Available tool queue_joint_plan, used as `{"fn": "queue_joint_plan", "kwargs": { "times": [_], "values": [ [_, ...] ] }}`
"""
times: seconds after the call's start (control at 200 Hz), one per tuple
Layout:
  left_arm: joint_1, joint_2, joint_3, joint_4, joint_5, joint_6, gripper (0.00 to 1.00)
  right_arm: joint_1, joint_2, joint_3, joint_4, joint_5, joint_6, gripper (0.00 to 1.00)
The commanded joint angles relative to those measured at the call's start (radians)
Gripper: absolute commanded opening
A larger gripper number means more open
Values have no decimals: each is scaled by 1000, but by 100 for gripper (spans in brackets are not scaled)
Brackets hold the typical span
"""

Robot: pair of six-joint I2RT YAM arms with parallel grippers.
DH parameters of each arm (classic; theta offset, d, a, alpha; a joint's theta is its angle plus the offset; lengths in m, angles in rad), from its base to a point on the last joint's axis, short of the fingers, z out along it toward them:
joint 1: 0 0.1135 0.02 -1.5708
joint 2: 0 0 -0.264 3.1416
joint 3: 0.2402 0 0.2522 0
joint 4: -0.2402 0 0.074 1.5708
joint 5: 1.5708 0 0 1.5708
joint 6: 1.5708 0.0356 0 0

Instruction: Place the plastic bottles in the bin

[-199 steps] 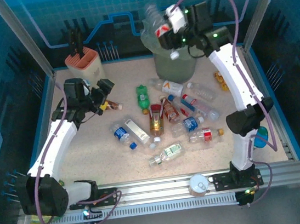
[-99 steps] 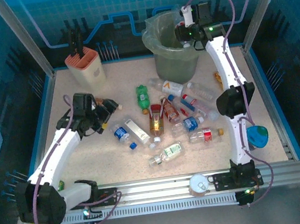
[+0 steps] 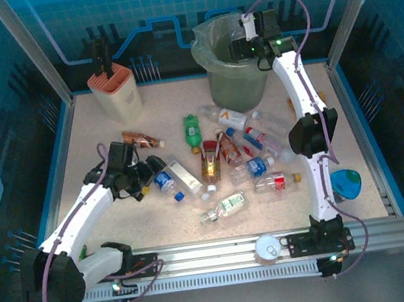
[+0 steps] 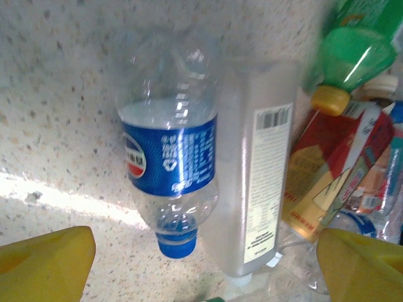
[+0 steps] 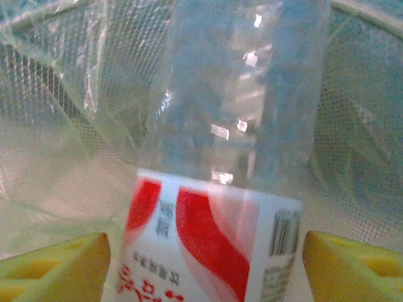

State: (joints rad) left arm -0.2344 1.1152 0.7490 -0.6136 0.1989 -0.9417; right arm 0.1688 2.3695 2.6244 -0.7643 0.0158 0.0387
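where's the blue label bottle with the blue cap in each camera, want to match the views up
top external: blue-label bottle lies at the left edge of the bottle pile, cap toward lower right.
left wrist: centre-left, cap toward the bottom edge.
right wrist: this camera faces into the bin.
shared landmark: the clear white-label bottle lying along its right side, likewise in the left wrist view.

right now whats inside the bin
In the bin: a clear bottle with a red and white label, at the right gripper, over the greenish liner. The bottom is hidden behind it.
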Motion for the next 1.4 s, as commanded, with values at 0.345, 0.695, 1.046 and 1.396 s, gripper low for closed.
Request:
{"fn": "queue_joint_plan", "kwargs": {
  "times": [0.345,0.695,1.046,1.396],
  "values": [
    [-118,14,-103,129,30,-124,90,1,-154,18,4,-26,3,100],
    [-148,71,-174,227,-45,-190,80,37,-449,-278,-77,-135,74,100],
    [-149,224,-171,346,-52,-174,69,91,-724,-678,-53,-283,124,100],
    [-150,195,-100,230,-86,-98,52,103,-883,-905,-53,-317,173,100]
  ]
}}
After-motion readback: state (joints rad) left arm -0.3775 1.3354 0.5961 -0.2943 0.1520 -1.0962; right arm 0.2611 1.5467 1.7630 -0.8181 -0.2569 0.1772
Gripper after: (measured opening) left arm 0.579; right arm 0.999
